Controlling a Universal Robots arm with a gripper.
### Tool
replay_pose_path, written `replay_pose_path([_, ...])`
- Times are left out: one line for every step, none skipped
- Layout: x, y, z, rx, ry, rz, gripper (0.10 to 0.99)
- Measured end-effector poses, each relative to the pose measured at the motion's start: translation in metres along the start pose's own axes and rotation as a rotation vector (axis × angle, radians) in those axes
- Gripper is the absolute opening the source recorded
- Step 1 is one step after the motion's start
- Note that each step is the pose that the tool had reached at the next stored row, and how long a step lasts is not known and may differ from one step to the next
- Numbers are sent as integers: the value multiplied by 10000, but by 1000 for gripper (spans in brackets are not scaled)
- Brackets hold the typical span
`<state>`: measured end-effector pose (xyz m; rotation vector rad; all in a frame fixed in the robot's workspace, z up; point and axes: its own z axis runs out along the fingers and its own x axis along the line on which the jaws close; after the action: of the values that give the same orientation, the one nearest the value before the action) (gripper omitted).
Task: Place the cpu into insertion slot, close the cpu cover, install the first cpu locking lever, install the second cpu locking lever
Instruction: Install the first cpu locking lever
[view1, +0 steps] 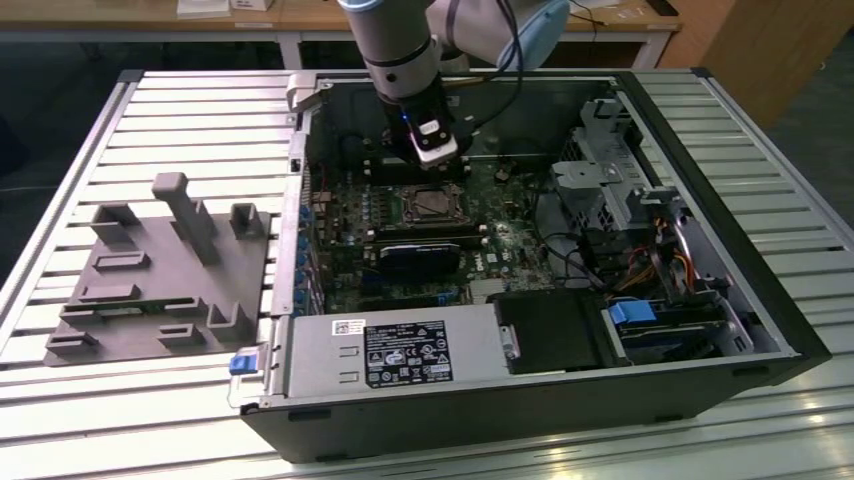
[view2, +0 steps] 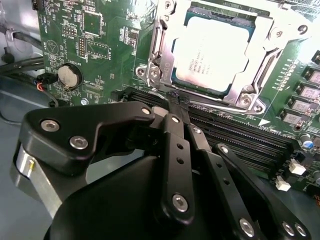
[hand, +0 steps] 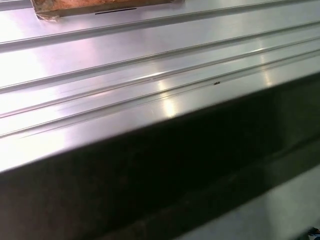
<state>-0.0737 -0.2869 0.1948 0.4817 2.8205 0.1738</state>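
In the second wrist view the cpu lies flat in the insertion slot, silvery top up. The cpu cover is down over it, framing the chip. A thin metal lever runs along one side of the cover and another along the opposite side. My gripper is shut, its black fingertips meeting just short of the cover's near edge with nothing seen between them. In the exterior view the gripper hangs inside the open computer case, just behind the insertion slot.
Long black memory slots lie between my fingers and the socket; a coin battery sits on the green board. A grey fixture rests on the slatted table at the exterior view's left. Power supply, drive cage and cables crowd the case.
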Motion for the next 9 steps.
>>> replay_pose_path([0,0,2,7,-4,-3,102])
replay_pose_path([1,-1,4,14,-8,-6,102])
replay_pose_path([2,-1,7,20,-12,-7,102])
replay_pose_path([2,-2,9,25,-15,-9,102])
replay_pose_path([3,-2,11,29,-19,-11,102])
replay_pose_path([3,-3,13,34,-22,-13,102])
replay_pose_path([4,-4,15,39,-24,-14,102])
replay_pose_path([4,-5,18,41,-28,-15,102])
replay_pose_path([5,-5,21,44,-32,-16,102])
